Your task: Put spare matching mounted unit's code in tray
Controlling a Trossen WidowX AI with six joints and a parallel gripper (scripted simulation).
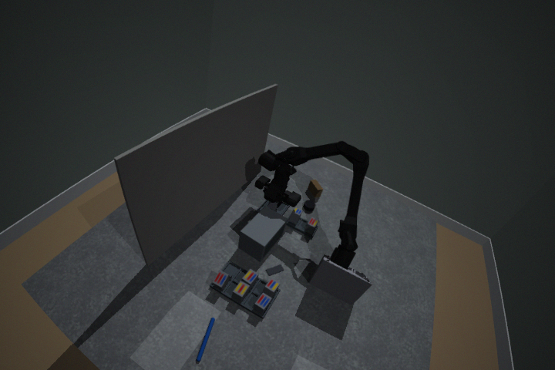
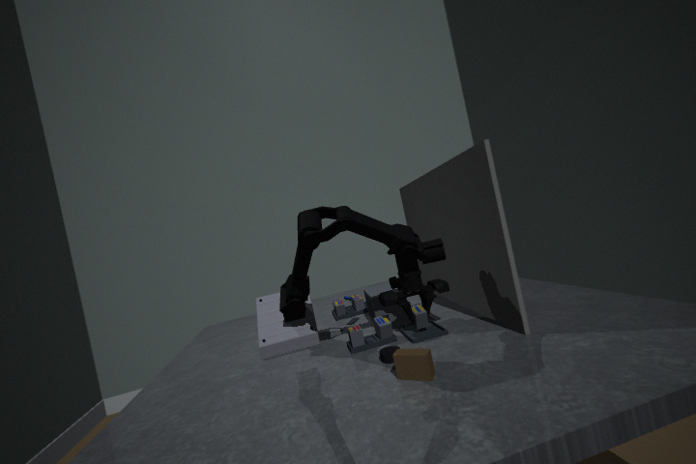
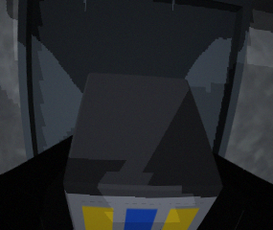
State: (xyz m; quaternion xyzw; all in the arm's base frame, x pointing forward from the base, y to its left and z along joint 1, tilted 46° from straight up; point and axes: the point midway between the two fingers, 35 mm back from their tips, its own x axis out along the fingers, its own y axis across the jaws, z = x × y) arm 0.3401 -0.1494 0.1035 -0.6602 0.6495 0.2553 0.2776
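The gripper was pinching the spare (image 3: 143, 153), a small grey block whose label carried a yellow, a blue and a yellow stripe. The jaws stood part-way apart on its sides, held there by the block's width. In the wrist view the spare hung directly over the tray (image 3: 31, 90), a dark shallow dish with a raised rim; the block's footprint fell inside that rim, nearer the tray's near edge than its far one. Whether the block's underside was already touching the tray floor could not be told from these views, though it looked very low. In my judgement the coming move turned on that one relation: the spare sat straight below the jaws and above the tray, so only spreading the jaws was needed, with no sideways travel.

In the top view the arm (image 1: 354, 183) rose from its base plate (image 1: 339, 279) on the right, bent at the elbow, and reached left across the tabletop (image 1: 396, 270), with the wrist pointing steeply down just beyond the mounted unit (image 1: 260, 233). The tall grey panel (image 1: 200, 174) stood close behind the wrist. The rack of other spares (image 1: 245, 290) lay nearer the camera, well apart from the gripper.
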